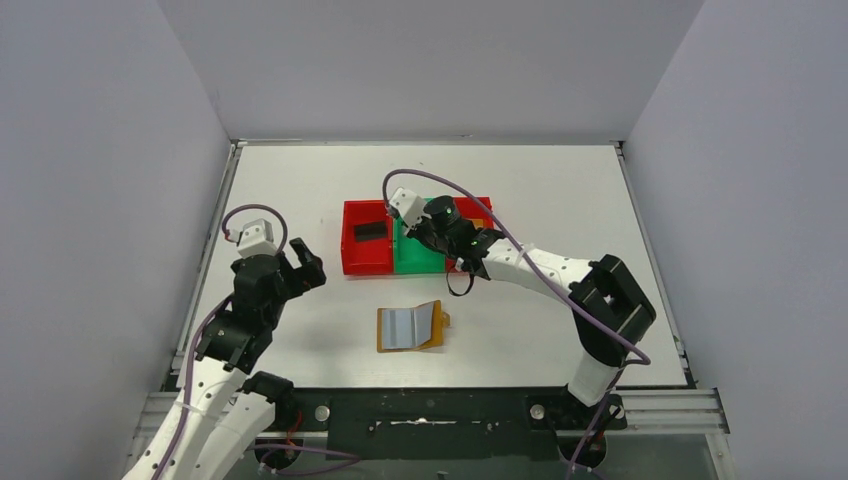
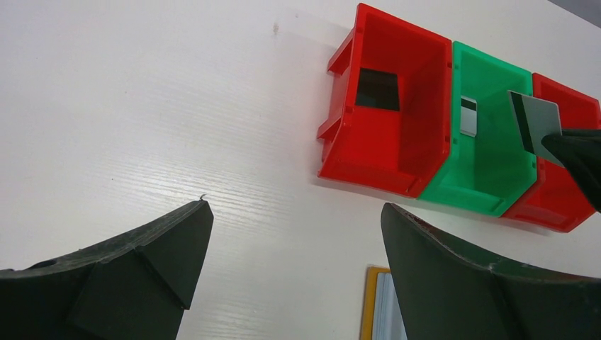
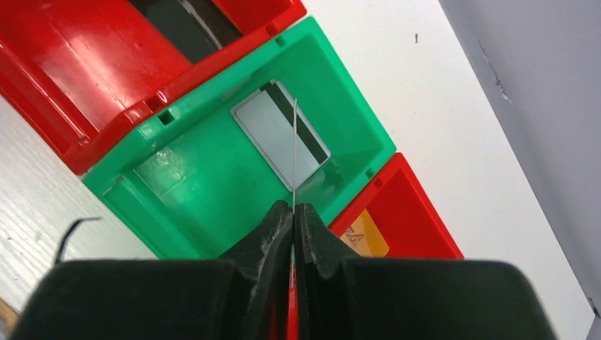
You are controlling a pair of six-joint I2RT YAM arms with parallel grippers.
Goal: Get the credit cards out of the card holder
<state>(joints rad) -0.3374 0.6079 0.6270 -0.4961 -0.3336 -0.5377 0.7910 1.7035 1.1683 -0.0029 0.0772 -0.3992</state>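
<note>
Left wrist: three bins (image 2: 407,152), three cards (image 2: 378,88).

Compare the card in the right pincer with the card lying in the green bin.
The held card stands on edge in the shut right pincer, above the green bin; the bin card lies flat on its floor, untouched. Both are grey with a dark stripe.

Black right gripper (image 3: 293,211) pinches a thin pale card (image 3: 294,152) edge-on, right over the green plastic bin (image 3: 177,177), where a flat grey card with a dark stripe (image 3: 273,134) lies. A red plastic bin (image 3: 78,64) flanks it on one side, a second red bin (image 3: 418,205) on the other.
</note>
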